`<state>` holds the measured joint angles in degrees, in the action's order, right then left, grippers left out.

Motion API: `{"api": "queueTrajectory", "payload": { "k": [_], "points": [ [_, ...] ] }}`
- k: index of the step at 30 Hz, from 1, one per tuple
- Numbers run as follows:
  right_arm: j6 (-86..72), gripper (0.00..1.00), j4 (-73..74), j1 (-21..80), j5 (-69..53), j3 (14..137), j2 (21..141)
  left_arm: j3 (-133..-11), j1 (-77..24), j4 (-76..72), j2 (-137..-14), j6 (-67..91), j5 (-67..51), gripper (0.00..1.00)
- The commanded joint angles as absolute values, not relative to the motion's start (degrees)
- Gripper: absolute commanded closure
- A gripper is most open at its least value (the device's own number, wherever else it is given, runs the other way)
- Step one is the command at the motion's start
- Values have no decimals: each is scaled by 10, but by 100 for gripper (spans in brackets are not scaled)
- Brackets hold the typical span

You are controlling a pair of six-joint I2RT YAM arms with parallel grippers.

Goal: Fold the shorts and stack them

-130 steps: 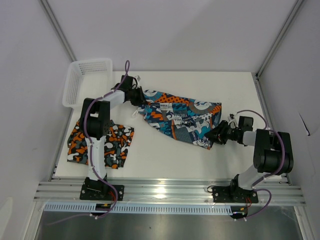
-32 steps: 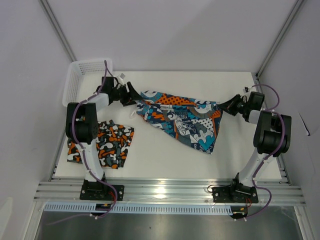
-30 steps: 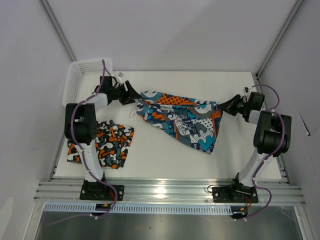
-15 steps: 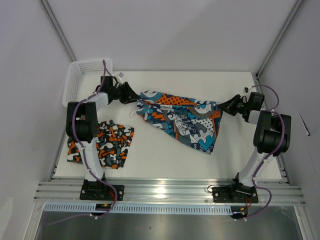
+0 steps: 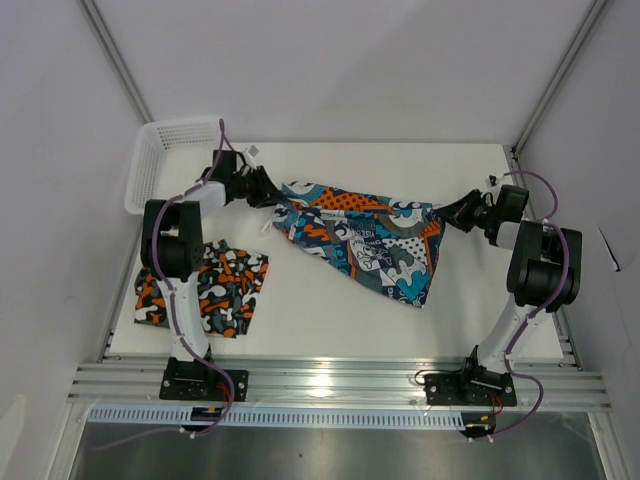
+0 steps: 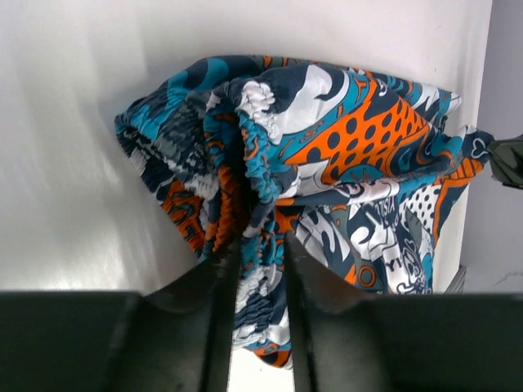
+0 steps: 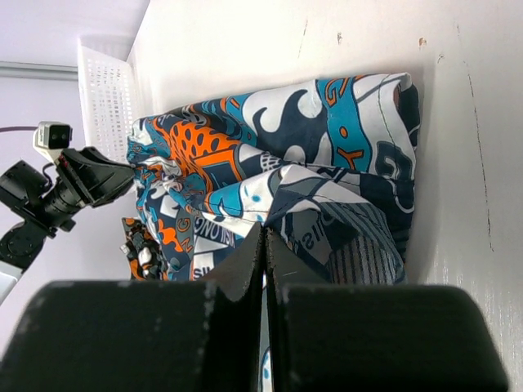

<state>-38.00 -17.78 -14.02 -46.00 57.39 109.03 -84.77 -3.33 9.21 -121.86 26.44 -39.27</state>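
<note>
The teal-blue graphic shorts lie spread across the middle of the table, stretched between both grippers. My left gripper is closing on the bunched elastic waistband at their left end, which shows between its fingers in the left wrist view. My right gripper is shut on a fold of the cloth at their right end. The camouflage shorts lie folded flat at the near left, under my left arm.
A white mesh basket stands at the far left corner, just behind my left wrist; it also shows in the right wrist view. Metal frame posts rise at the back corners. The table's right edge runs close to my right arm.
My left gripper has shifted slightly right along the back edge, still at the waistband. My right gripper and the shorts have hardly moved in the last second.
</note>
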Motion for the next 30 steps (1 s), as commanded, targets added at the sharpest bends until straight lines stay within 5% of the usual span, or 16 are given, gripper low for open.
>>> {"api": "queueTrajectory", "payload": {
  "k": [1,5,30],
  "points": [
    [-384,100,-204,-142,-475,572,1096,-886,-43,88,-1239,253,-406,73],
    [-391,100,-207,-144,-474,575,1097,-893,-41,80,-1247,262,-420,100],
    [-522,100,-338,-202,-489,569,1143,-752,37,-271,-1221,522,-553,100]
  ]
}}
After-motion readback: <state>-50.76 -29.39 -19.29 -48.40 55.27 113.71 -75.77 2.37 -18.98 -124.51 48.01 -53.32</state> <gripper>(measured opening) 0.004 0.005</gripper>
